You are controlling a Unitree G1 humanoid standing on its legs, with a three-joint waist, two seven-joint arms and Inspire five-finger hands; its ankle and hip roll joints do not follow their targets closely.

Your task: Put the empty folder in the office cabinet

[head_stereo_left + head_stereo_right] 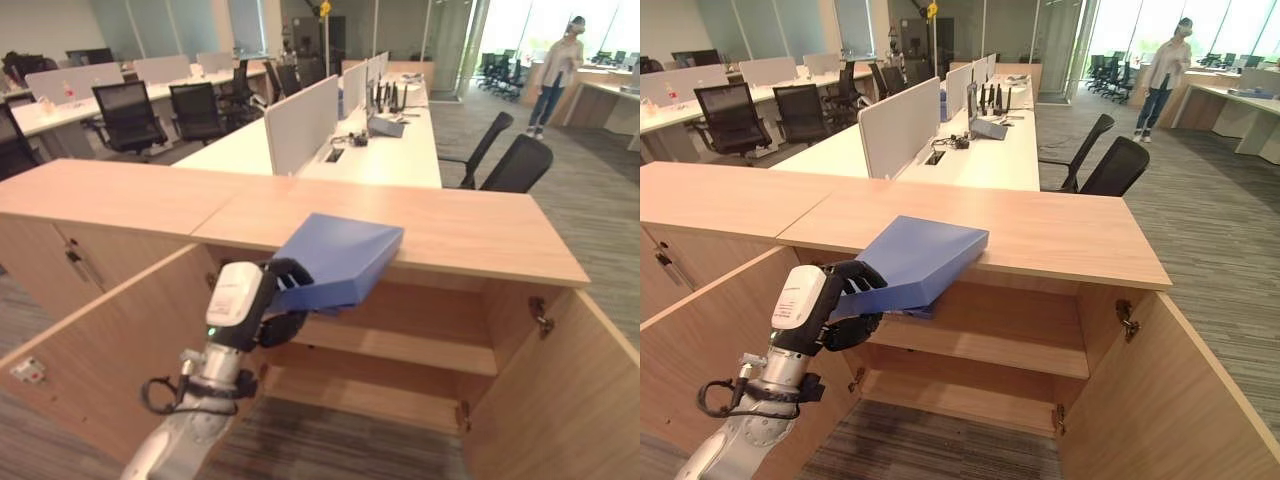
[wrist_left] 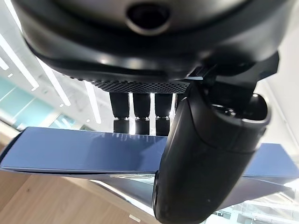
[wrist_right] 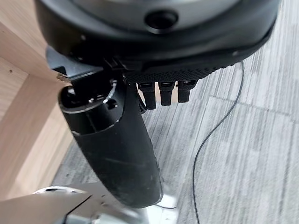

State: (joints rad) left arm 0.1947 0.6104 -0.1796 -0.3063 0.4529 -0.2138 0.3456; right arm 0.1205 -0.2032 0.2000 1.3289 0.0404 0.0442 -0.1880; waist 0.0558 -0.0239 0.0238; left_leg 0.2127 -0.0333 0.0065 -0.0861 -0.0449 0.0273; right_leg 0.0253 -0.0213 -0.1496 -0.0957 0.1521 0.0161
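My left hand [image 1: 283,292] is shut on the near end of the blue folder [image 1: 340,255], fingers over its top and thumb [image 2: 205,158] beneath. The folder tilts up, and its far end is held over the front edge of the wooden cabinet top [image 1: 480,235], above the open compartment. Inside the cabinet, a shelf [image 1: 420,345] with something dark blue on it runs across below the folder. My right hand [image 3: 112,140] hangs over the grey carpet beside a wooden panel, its fingers relaxed and holding nothing.
Both cabinet doors stand open: the left door [image 1: 100,370] beside my arm, the right door [image 1: 560,400] swung out. Behind the cabinet are white desks with dividers [image 1: 300,120] and black chairs [image 1: 515,165]. A person [image 1: 555,70] stands far off at the right.
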